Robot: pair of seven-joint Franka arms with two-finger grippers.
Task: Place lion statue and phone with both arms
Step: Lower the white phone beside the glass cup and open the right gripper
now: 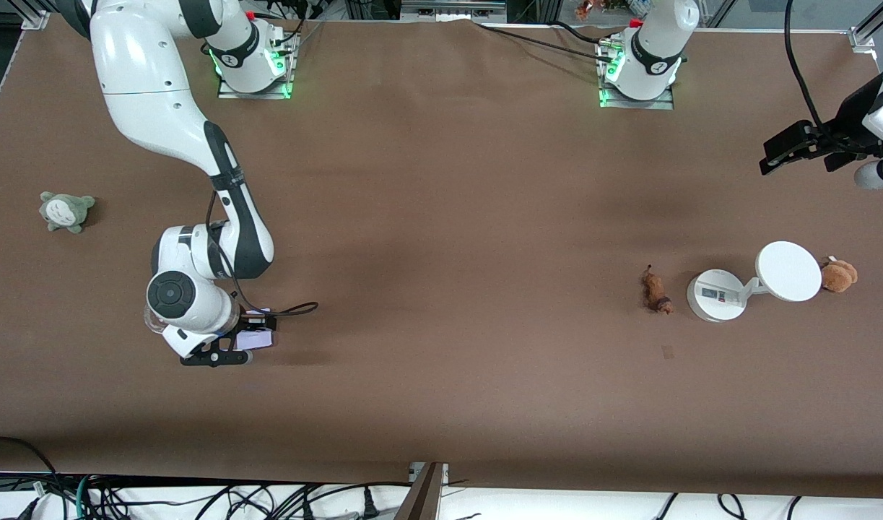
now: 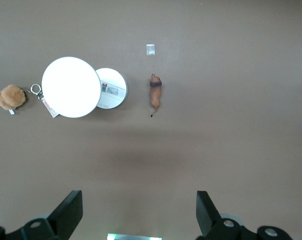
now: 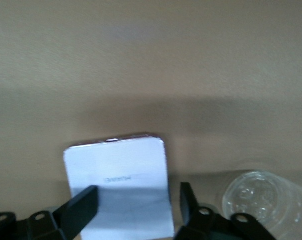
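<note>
The phone [image 1: 261, 338] is a pale lavender-white rectangle lying flat on the brown table toward the right arm's end. My right gripper [image 1: 248, 338] is low over it and partly closed, with one finger on each side of the phone [image 3: 115, 170] in the right wrist view [image 3: 138, 205]. The lion statue [image 1: 656, 290] is a small orange-brown figurine lying on the table toward the left arm's end, beside the white stand; it also shows in the left wrist view [image 2: 156, 92]. My left gripper [image 1: 777, 155] is open and empty, high over that end of the table [image 2: 139, 210].
A white stand has a round base [image 1: 714, 296] and a disc [image 1: 789, 271], with a brown plush toy [image 1: 838, 275] beside the disc. A grey-green plush [image 1: 66, 211] lies at the right arm's end. A clear cup [image 3: 253, 195] stands beside the phone.
</note>
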